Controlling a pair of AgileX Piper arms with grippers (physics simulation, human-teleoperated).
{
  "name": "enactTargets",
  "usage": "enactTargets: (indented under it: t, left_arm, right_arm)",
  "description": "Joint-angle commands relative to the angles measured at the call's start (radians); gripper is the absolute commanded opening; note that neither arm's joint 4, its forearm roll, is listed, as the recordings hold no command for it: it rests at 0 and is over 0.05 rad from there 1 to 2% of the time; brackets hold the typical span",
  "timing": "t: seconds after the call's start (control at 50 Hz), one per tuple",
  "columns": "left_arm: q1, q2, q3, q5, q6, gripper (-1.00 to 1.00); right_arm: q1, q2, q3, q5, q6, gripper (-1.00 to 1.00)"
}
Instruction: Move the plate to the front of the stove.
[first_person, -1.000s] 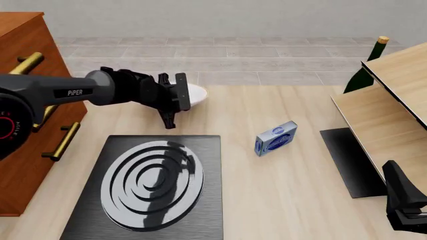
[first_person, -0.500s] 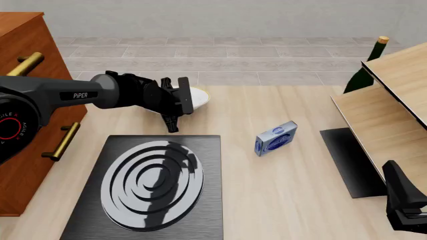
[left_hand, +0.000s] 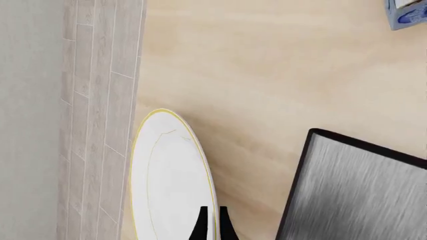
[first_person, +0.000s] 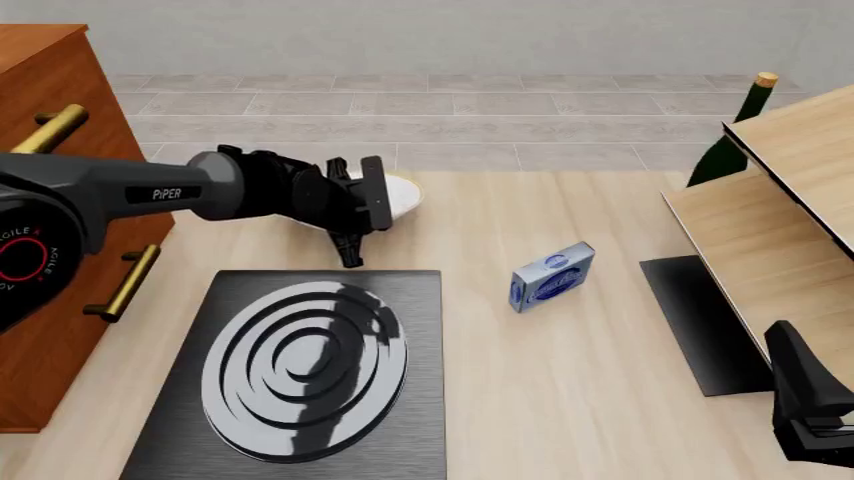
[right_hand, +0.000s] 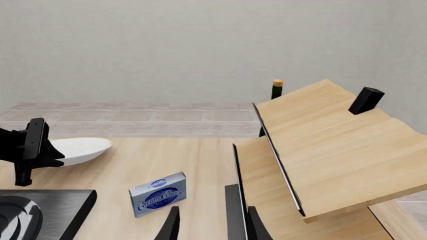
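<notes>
The white plate (first_person: 403, 194) with its thin yellow rim lies near the table's far edge, beyond the stove (first_person: 416, 400). Most of it is hidden behind my left gripper (first_person: 379, 203), which is shut on its near rim. In the left wrist view the plate (left_hand: 170, 185) looks almost edge-on, with the two fingertips (left_hand: 201, 226) pinched together over its rim beside the stove's corner (left_hand: 360, 195). The right wrist view shows the plate (right_hand: 81, 148) held at its left edge by the left gripper (right_hand: 48, 151). My right gripper (right_hand: 213, 227) is open at the front right (first_person: 807, 405), far from the plate.
A blue cream cheese box (first_person: 551, 277) stands right of the stove. A wooden drawer cabinet (first_person: 54, 210) fills the left side. A tilted wooden shelf (first_person: 774, 220), a narrow black mat (first_person: 701, 320) and a dark bottle (first_person: 734, 135) are on the right.
My left gripper has shifted slightly to the right and toward the stove, and the plate has moved with it. The right arm is still.
</notes>
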Motion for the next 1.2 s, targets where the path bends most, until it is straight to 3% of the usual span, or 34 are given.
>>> enactTargets:
  t: [0.02,0.34,0.36,1.2]
  left_arm:
    - [-0.006,-0.002,0.001,0.003,-0.004,-1.00]
    - [0.020,-0.011,0.004,-0.010,0.031,-1.00]
    - [0.020,-0.012,0.001,-0.010,0.031,1.00]
    - [-0.004,-0.089,0.054,-0.003,0.045,1.00]
  right_arm:
    - [0.000,0.000,0.000,0.000,0.000,1.00]
    - [0.000,0.000,0.000,0.000,0.000,1.00]
    - [0.000,0.000,0.000,0.000,0.000,1.00]
    - [0.000,0.000,0.000,0.000,0.000,1.00]
